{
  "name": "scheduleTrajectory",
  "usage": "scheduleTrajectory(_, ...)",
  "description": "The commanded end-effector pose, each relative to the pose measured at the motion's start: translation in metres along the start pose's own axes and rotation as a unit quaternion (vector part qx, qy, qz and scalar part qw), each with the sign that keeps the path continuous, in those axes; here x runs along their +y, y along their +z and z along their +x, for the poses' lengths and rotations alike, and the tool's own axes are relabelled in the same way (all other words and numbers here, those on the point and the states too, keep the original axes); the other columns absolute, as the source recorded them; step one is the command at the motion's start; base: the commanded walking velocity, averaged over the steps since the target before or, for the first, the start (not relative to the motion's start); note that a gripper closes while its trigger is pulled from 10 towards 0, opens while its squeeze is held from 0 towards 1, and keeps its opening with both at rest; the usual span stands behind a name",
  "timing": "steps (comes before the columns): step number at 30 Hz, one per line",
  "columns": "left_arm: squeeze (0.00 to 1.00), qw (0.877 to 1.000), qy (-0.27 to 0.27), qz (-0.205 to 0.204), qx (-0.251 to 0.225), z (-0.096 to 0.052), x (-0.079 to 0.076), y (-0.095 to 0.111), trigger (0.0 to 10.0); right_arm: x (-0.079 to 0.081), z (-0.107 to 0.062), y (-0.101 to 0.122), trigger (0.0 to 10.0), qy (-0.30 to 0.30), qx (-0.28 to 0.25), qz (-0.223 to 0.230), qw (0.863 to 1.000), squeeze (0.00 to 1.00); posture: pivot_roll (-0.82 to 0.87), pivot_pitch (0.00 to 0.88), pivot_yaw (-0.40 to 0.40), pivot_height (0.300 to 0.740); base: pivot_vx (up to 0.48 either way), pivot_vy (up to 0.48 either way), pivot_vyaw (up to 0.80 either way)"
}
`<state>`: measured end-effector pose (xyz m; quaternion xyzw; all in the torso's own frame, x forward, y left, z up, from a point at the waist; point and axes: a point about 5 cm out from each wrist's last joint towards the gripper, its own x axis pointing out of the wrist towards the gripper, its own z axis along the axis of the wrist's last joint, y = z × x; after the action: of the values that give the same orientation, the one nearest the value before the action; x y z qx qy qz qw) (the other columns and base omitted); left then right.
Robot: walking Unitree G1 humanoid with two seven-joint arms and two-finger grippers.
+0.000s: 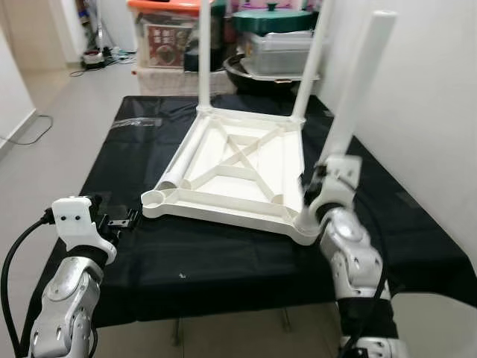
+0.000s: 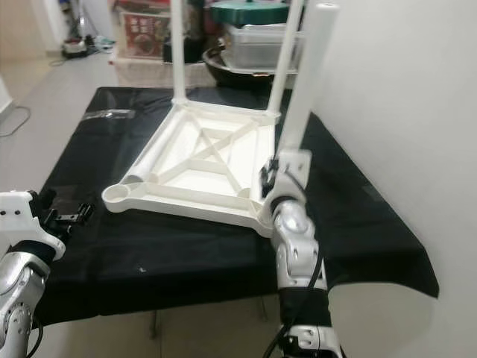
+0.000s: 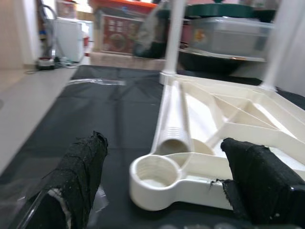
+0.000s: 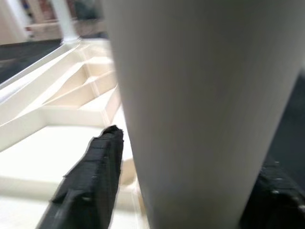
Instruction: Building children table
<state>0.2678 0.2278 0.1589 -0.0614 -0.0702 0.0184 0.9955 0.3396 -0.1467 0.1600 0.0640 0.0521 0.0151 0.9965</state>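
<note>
- White tabletop [image 1: 238, 168] lies upside down on the black-covered bench [image 1: 223, 253]; three legs stand in its corner sockets.
- Fourth leg [image 1: 186, 156] lies loose inside the tabletop, its end just beside the empty socket [image 3: 152, 172].
- Right hand [image 4: 181, 181]: fingers around the near-corner leg [image 1: 358, 89], apparently gripping it.
- Left hand [image 3: 167, 191]: wide open, holding nothing, just short of the empty socket.
- Risk: the near-corner leg leans slightly; pushing off-axis could jam it or drag the tabletop across the cloth.

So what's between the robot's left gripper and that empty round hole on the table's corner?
Just bare black cloth. The left wrist view shows the left gripper open, facing the empty leg socket, nothing between.
</note>
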Motion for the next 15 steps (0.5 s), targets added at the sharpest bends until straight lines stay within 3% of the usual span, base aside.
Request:
scheduleTrajectory(1,0.00,1.000,-0.006,0.003,0.007,0.001,0.000,-0.002,10.0,0.010,0.008,0.025,10.0,0.053,-0.043,0.010,0.998,0.00,0.04,0.000,-0.057,0.740,0.000,0.000,0.00)
scheduleTrajectory(2,0.00,1.000,-0.005,0.003,0.007,0.002,0.001,-0.002,10.0,0.016,0.016,0.044,10.0,0.103,-0.070,0.006,0.992,0.00,0.04,0.000,-0.064,0.740,0.000,0.000,0.00)
scheduleTrajectory(4,0.00,1.000,-0.005,0.003,0.007,0.002,0.001,-0.002,10.0,0.016,0.016,0.044,10.0,0.103,-0.070,0.006,0.992,0.00,0.04,0.000,-0.064,0.740,0.000,0.000,0.00)
scheduleTrajectory(5,0.00,1.000,-0.003,0.003,0.007,0.002,0.002,-0.003,10.0,0.028,0.016,0.066,10.0,0.224,-0.096,0.001,0.970,0.00,0.05,0.000,-0.071,0.740,0.000,0.000,0.00)
scheduleTrajectory(6,0.00,1.000,-0.003,0.003,0.007,0.002,0.002,-0.003,10.0,0.028,0.016,0.066,10.0,0.224,-0.096,0.001,0.970,0.00,0.05,0.000,-0.071,0.740,0.000,0.000,0.00)
scheduleTrajectory(8,0.00,1.000,0.000,0.003,0.006,0.002,0.003,-0.003,10.0,0.048,0.001,0.077,10.0,0.433,-0.101,-0.014,0.896,0.00,0.07,0.000,-0.083,0.740,0.000,0.000,0.00)
scheduleTrajectory(9,0.00,1.000,0.000,0.003,0.006,0.002,0.003,-0.003,10.0,0.048,0.001,0.077,10.0,0.433,-0.101,-0.014,0.896,0.00,0.07,0.000,-0.083,0.740,0.000,0.000,0.00)
scheduleTrajectory(10,0.00,1.000,0.001,0.002,0.005,0.002,0.002,-0.004,10.0,0.060,-0.012,0.063,10.0,0.529,-0.067,-0.018,0.846,0.00,0.07,0.000,-0.083,0.740,0.000,0.000,0.00)
scheduleTrajectory(13,0.00,1.000,0.000,0.002,0.006,0.002,0.001,-0.004,10.0,0.067,-0.016,0.048,10.0,0.559,-0.039,-0.013,0.828,0.00,0.09,0.000,-0.091,0.740,0.000,0.000,0.00)
scheduleTrajectory(15,0.00,1.000,0.000,0.002,0.006,0.002,0.001,-0.004,10.0,0.067,-0.016,0.048,10.0,0.559,-0.039,-0.013,0.828,0.00,0.09,0.000,-0.091,0.740,0.000,0.000,0.00)
